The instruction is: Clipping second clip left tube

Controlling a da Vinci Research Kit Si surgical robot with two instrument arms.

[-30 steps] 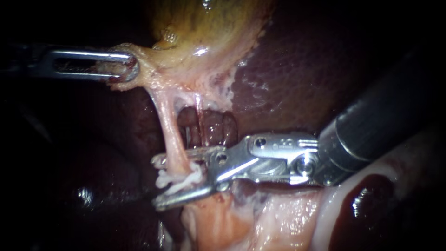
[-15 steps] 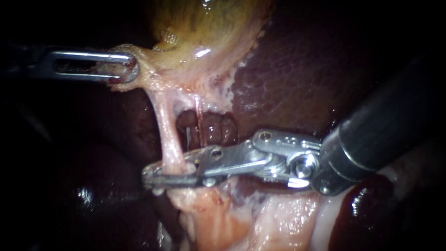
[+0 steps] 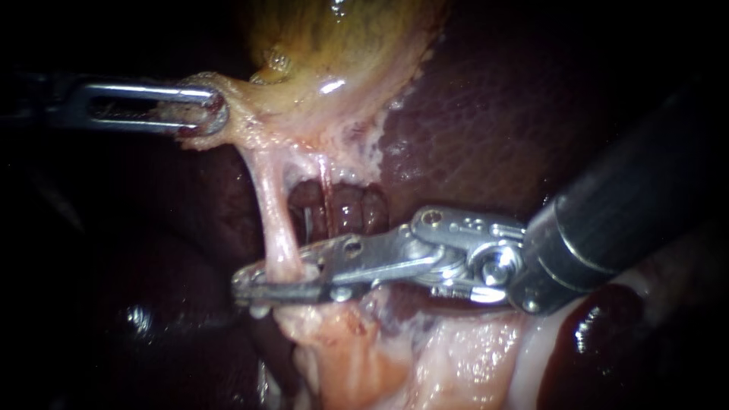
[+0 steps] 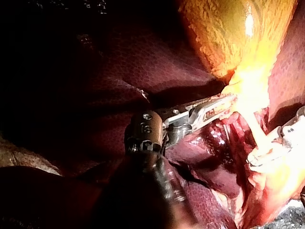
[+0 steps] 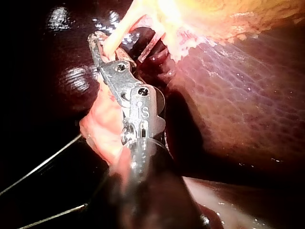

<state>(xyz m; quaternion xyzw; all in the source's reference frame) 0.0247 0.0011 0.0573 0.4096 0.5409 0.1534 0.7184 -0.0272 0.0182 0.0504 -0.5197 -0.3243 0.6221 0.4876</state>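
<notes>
Dark maroon liver (image 3: 471,114) filled the background, with the yellow gallbladder (image 3: 342,45) hanging at the top centre of the endoscope view. At the upper left of the frame the left instrument's end effector (image 3: 206,108) was pressed together on the pale tissue at the gallbladder's lower edge. It drew that tissue toward the left, probably to keep the structures beneath taut and spread away from the liver.

That pull left the left tube (image 3: 275,220) as a stretched, pinkish cord in the centre-left of the frame. Its long axis ran steeply from the gallbladder's lower edge above down to the fleshy pale tissue (image 3: 334,357) at the bottom centre, leaning slightly rightward as it descended. A thinner tube (image 3: 325,190) stood just to its right, apart from it, with a dark window between the two.

The right instrument came in from the right edge and lay almost level, so its end effector (image 3: 249,282) crossed the left tube nearly at a right angle. It was closed on the tube from both sides, low on the cord, just above the fleshy tissue. That square crossing suited a clip set across the tube. Whether a clip sat inside could not be made out, since the metal hid that spot.
</notes>
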